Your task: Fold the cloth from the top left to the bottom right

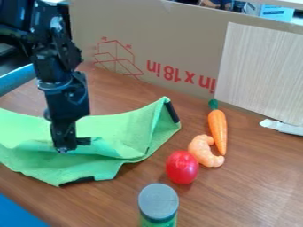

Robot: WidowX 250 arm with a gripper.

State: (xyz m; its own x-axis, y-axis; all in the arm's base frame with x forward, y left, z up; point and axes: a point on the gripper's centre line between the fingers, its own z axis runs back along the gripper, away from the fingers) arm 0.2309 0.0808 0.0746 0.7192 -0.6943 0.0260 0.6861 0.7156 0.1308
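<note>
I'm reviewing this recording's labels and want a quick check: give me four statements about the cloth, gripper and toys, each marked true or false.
1. The gripper is down at the green cloth. True.
2. The cloth lies perfectly flat. False: it is rumpled, with raised folds.
3. The toy carrot has a green top. True.
4. The grey-lidded container is lying on its side. False: the container stands upright.

Scene moderately bright, light soft and diffuse, exact direction hard to tell. Pale sheen across table [260,186] at lower right. Small highlights on red tomato [182,167], soft shadow at its base. Green cloth [35,165] evenly lit, darker beneath raised fold. Faint glints on black arm [65,91].
</note>
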